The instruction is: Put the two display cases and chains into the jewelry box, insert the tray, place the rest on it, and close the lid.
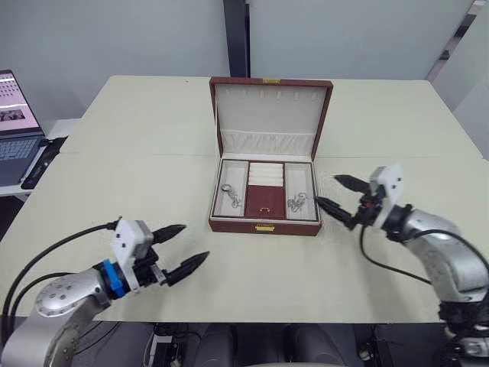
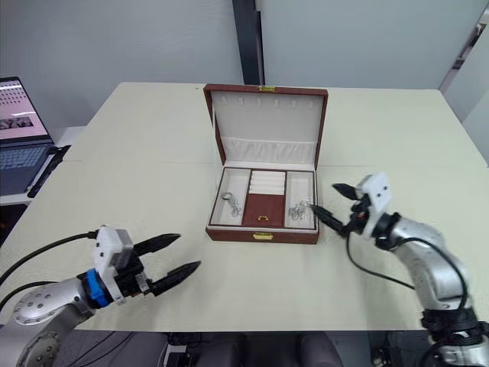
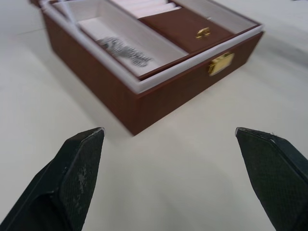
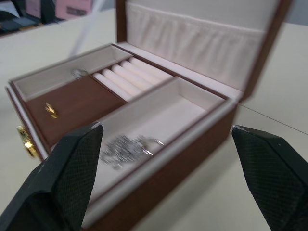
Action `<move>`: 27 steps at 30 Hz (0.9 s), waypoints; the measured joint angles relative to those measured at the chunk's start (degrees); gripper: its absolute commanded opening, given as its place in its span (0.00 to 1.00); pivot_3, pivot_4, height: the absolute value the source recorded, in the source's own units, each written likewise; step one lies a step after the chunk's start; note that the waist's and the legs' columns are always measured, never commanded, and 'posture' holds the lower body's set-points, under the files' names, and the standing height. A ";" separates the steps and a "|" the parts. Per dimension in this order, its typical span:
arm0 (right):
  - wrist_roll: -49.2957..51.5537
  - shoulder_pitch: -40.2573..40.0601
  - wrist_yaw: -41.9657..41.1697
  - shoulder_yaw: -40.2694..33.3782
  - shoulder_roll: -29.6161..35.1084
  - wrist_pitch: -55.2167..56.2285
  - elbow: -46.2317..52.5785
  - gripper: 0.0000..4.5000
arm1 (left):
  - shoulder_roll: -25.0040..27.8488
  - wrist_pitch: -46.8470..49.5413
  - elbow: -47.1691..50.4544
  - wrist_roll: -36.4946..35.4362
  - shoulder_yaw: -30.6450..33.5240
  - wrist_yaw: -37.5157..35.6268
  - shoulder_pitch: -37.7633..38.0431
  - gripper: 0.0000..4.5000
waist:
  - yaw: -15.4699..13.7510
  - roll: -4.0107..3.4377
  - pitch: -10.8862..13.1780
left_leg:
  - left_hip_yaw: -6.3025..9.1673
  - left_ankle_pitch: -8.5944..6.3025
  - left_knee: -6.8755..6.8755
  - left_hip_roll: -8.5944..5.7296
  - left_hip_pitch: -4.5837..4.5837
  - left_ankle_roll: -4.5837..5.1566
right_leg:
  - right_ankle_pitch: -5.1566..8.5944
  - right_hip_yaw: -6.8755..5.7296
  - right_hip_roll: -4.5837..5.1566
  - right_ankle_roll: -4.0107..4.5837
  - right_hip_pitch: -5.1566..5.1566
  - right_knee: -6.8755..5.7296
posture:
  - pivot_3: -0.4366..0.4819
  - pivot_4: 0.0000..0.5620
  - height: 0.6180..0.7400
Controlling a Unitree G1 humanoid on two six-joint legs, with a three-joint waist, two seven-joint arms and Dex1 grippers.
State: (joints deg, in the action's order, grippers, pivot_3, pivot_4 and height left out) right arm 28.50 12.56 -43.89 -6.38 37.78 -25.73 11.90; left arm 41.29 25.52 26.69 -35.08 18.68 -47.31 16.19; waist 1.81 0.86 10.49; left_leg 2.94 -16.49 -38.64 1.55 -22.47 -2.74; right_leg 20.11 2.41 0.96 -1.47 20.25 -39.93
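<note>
The jewelry box (image 1: 265, 226) stands at the table's centre with its lid (image 1: 267, 115) raised upright. The tray (image 1: 265, 197) sits inside it, showing ring rolls and a red centre cell. One silver chain (image 1: 230, 194) lies in the tray's left compartment, another chain (image 1: 297, 202) in the right one. The display cases are hidden. My left gripper (image 1: 195, 241) hovers open and empty near the front left of the box. Just off the box's right side, my right gripper (image 1: 327, 189) is also open and empty.
A laptop (image 1: 14, 126) stands off the table's far left edge. The cream table (image 1: 137, 153) has open surface on both sides of the box and in front of it.
</note>
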 measured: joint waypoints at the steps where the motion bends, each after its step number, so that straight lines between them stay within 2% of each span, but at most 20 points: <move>1: -0.50 -0.03 -2.00 -0.26 1.80 1.13 -1.79 1.00 | 0.74 0.15 -1.83 0.02 1.08 -0.38 -0.23 1.00 | 0.00 0.00 0.00 | 0.00 0.00 0.00 0.00 0.00 0.00 | 0.00 0.00 0.00 0.00 0.01 0.00 | 0.48 0.27 1.00; 5: -2.30 -0.20 -7.53 -1.48 5.57 4.45 -8.41 1.00 | 2.74 -0.08 -9.04 0.41 5.93 -1.15 -2.12 1.00 | 0.06 0.01 0.01 | -0.03 0.00 0.00 0.03 0.01 0.00 | 0.00 0.03 0.00 0.00 0.00 0.00 | 0.48 0.27 1.00; 14: -5.23 0.20 -13.47 -2.74 9.42 9.49 -20.96 1.00 | 5.68 -0.65 -19.28 3.76 8.70 0.64 -10.19 1.00 | 0.00 0.02 0.05 | -0.02 0.00 -0.02 0.01 -0.01 0.00 | 0.00 0.00 0.04 0.00 -0.01 -0.01 | 0.48 0.27 1.00; 22: -6.61 0.91 -13.56 -3.02 9.25 10.77 -22.16 1.00 | 5.34 -0.27 -20.36 4.78 8.53 2.56 -14.28 1.00 | 0.01 0.00 0.06 | -0.03 0.00 -0.02 0.03 -0.01 -0.01 | 0.00 0.00 0.05 0.00 0.01 -0.03 | 0.48 0.27 1.00; 27: -7.63 2.69 -10.54 -2.24 5.40 10.74 -20.75 1.00 | 2.86 2.43 -19.89 4.97 5.00 5.61 -18.41 1.00 | 0.00 0.00 0.06 | -0.01 0.01 -0.04 0.02 -0.03 -0.01 | -0.01 -0.02 0.05 0.00 0.00 -0.04 | 0.48 0.27 1.00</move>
State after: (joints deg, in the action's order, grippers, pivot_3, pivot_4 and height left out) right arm 20.87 15.25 -54.42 -8.62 43.17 -14.99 -8.85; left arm 44.15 27.95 6.80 -30.11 23.69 -41.70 -2.22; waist 1.81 0.86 10.55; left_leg 2.93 -16.48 -38.69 1.57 -22.49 -2.75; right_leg 20.10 2.39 1.01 -1.48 20.26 -39.97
